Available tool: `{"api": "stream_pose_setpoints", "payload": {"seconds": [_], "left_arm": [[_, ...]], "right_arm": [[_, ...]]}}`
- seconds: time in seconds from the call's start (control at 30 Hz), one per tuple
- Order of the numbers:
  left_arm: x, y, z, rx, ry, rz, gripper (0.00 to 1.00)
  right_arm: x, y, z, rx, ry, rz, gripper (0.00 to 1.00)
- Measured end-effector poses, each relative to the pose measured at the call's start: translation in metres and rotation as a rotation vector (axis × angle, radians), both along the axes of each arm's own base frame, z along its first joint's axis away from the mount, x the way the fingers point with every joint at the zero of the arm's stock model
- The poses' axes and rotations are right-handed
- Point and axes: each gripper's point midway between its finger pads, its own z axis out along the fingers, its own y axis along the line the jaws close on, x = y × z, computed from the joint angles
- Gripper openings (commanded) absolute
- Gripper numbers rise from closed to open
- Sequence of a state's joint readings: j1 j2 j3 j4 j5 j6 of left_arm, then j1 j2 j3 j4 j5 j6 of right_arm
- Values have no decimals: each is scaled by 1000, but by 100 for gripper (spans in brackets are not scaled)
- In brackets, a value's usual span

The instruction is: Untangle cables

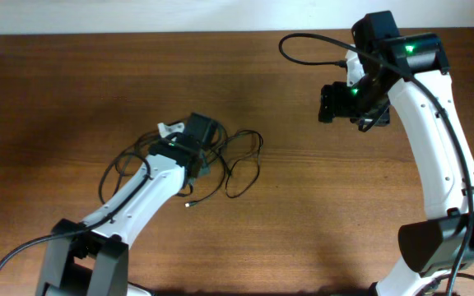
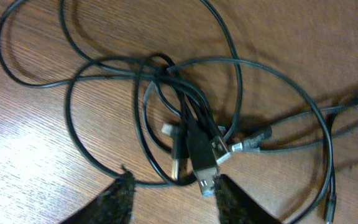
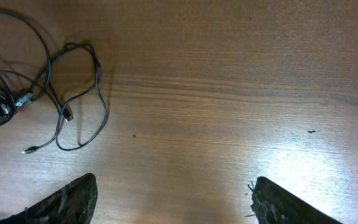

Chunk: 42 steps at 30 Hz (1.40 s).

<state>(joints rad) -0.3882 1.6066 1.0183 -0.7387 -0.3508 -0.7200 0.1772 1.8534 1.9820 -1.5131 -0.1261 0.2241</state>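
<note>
Hovering with jaws spread, the left claw (image 2: pixel 174 186) frames the silvery plugs of the cables (image 2: pixel 191 118), knotted in loose loops on the wooden surface (image 2: pixel 30 155). The right claw (image 3: pixel 174 183), likewise released, hangs well apart, with the tangle at its ten o'clock.

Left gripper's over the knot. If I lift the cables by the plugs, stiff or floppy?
Probably floppy: the cables lie in loose curved loops flat on the table. Likely light, being thin cords. Strands cross around the plugs, so they would probably snag and rise as one clump.
</note>
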Motion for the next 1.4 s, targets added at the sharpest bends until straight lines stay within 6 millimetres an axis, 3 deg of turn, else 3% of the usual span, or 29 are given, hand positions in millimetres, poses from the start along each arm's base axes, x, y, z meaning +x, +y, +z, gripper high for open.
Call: {"api": "stream_pose_setpoints", "payload": {"seconds": [0.13,0.23,0.3,0.5,0.53,0.57,0.67,0.7,0.8,0.97,1.23,1.4], "left_arm": [[16,28,-5,-29,-27,118,33],[17,19,-37,-96,46,123,18],[16,12,-49,-131,78,119,0],[22,3,-39,-160,79,62,0],[26,0,-26,-166,69,32,0],[35,-5,0,-188,21,-2,0],[57,-30,99,-328,-177,-106,0],[59,-41,141,-399,-268,-150,0],[51,-55,192,-507,-373,-202,0],[41,-78,217,-705,-384,-300,0],[37,-92,253,-955,-420,-470,0],[27,-103,268,-1050,-417,-560,0]], "right_arm": [[0,0,0,-1,0,-1,81],[0,0,0,-1,0,0,81],[0,0,0,0,0,0,81],[0,0,0,0,0,0,81],[0,0,0,-1,-1,-1,81],[0,0,0,0,0,0,81],[3,11,2,50,-12,15,81],[7,24,5,98,-37,56,81],[8,67,15,224,-82,166,80],[6,134,48,519,-148,321,75],[-10,198,70,669,-168,413,65],[0,218,59,735,-127,400,64]]}}
